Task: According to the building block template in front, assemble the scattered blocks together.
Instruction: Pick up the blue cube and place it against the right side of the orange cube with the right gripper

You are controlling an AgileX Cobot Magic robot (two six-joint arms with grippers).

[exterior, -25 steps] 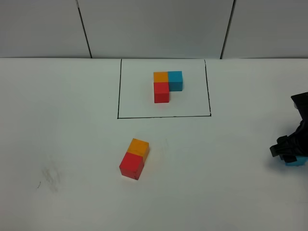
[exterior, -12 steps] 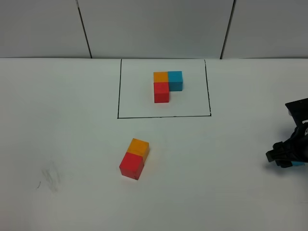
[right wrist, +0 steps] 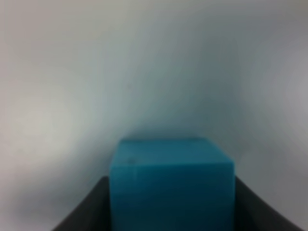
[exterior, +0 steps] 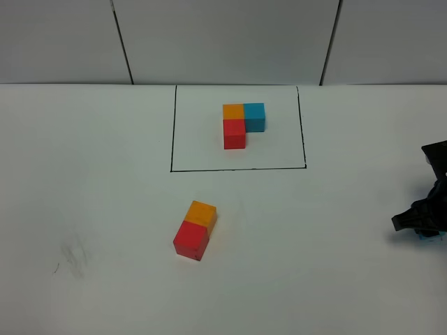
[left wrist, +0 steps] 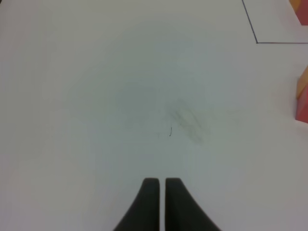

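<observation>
At about four o'clock on the white table [exterior: 98, 174], hard against the edge of the high view, the right gripper [exterior: 421, 225] is low over the cyan-blue cube [right wrist: 172, 185]. Only a sliver of that cube shows beneath the black fingers from above. The right wrist view fills in the rest: the cube sits squarely between the two dark fingers [right wrist: 86, 211], each flush against a side face — the jaws are closed onto it. Whether it rests on the table or is just clear of it cannot be told.

The left gripper [left wrist: 160, 185] shows only in its own wrist view, its two black fingertips pressed together with a hairline gap and nothing between them, hovering over bare table near a faint grey smudge [exterior: 73, 257] that lies at about eight o'clock.

Near six o'clock, slightly left of centre, the loose red cube [exterior: 191, 239] and orange cube [exterior: 202, 212] sit touching face to face, the orange one farther back, the pair turned a little askew.

Toward twelve o'clock lies the thin black rectangle [exterior: 171, 125] — inside it the building block template [exterior: 242, 121]: orange at the corner, cyan-blue joined on its right, red joined on its near side.
</observation>
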